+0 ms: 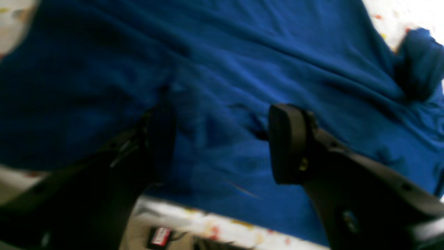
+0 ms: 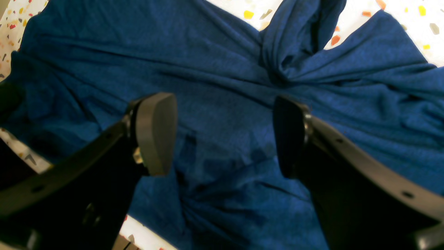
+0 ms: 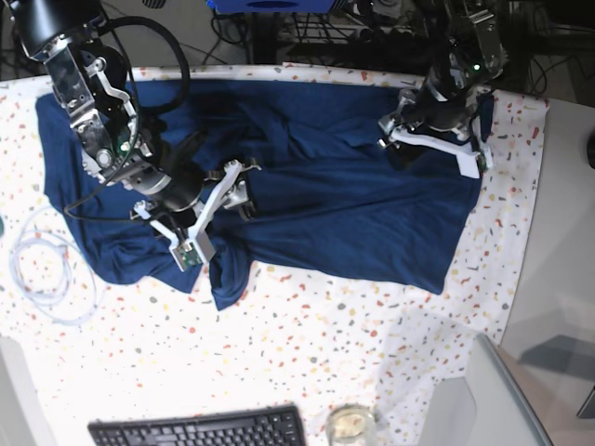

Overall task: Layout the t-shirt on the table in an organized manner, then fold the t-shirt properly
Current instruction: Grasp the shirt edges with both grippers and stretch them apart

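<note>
The navy t-shirt [image 3: 316,200] lies spread but wrinkled across the far half of the speckled table [image 3: 307,334], with a bunched flap [image 3: 225,274] pointing toward the front. On the left of the base view, my right gripper [image 3: 218,216] hovers open just over the cloth. The right wrist view shows the right gripper [image 2: 222,133] with nothing between its pads and a twisted fold [image 2: 295,38] beyond it. Over the shirt's far right part, my left gripper [image 3: 432,144] is open. In the blurred left wrist view the left gripper [image 1: 222,139] is empty above the t-shirt [image 1: 222,62].
A coil of white cable [image 3: 46,269] lies at the table's left edge. A black keyboard [image 3: 200,429] and a small glass [image 3: 349,423] sit at the front. A plain grey surface [image 3: 562,242] borders the right side.
</note>
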`<move>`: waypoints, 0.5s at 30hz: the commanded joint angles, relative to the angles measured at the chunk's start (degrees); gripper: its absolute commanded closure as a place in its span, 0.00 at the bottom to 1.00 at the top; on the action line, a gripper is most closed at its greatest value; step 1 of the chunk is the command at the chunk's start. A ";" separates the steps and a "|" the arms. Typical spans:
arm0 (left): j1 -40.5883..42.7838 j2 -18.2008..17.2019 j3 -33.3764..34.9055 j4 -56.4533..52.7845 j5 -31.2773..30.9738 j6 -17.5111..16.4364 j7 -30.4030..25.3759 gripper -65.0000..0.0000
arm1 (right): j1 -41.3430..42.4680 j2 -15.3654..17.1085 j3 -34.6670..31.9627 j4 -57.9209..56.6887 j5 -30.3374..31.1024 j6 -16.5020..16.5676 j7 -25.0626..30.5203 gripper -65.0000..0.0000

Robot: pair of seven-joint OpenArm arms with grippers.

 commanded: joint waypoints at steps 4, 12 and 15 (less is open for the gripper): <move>-1.33 -0.16 0.44 -2.11 -0.18 3.54 -1.07 0.44 | 0.67 0.38 0.30 1.16 0.47 0.42 1.13 0.37; -1.33 -0.16 -0.18 -3.43 -0.18 3.62 -1.07 0.44 | 0.67 1.35 0.30 1.07 0.47 0.42 1.13 0.37; -2.65 -0.25 -0.26 -4.84 -0.18 3.62 -0.90 0.45 | 0.67 1.35 0.30 1.07 0.47 0.42 1.13 0.37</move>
